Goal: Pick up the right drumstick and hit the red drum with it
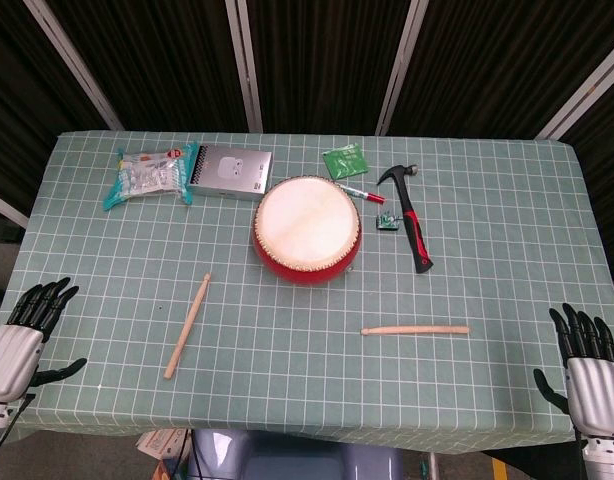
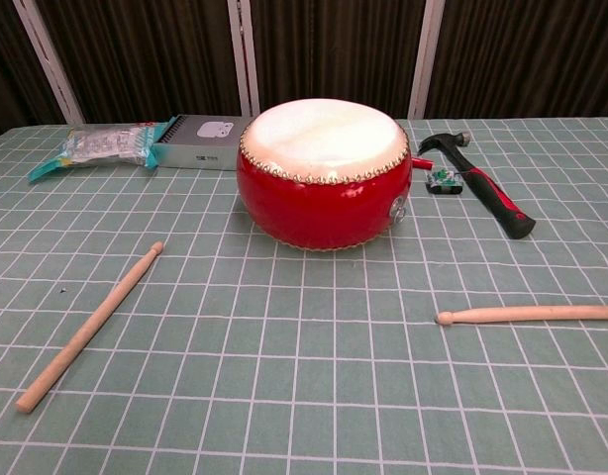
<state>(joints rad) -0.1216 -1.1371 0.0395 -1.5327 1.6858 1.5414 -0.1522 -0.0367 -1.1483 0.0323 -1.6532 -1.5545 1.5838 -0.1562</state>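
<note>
The red drum (image 1: 307, 228) (image 2: 324, 176) with a cream skin stands upright mid-table. The right drumstick (image 1: 415, 329) (image 2: 529, 315) lies flat on the green checked cloth, front right of the drum, its tip pointing left. A second drumstick (image 1: 187, 325) (image 2: 89, 326) lies slanted at front left. My right hand (image 1: 587, 362) hovers at the table's front right corner, fingers spread, holding nothing, well right of the right drumstick. My left hand (image 1: 25, 330) is at the front left corner, fingers apart and empty. Neither hand shows in the chest view.
A black and red hammer (image 1: 411, 218) (image 2: 482, 182) lies right of the drum. Behind the drum are a grey box (image 1: 230, 172), a clear plastic packet (image 1: 147, 175), a green packet (image 1: 344, 160), a red marker (image 1: 361, 193) and a small green part (image 1: 389, 222).
</note>
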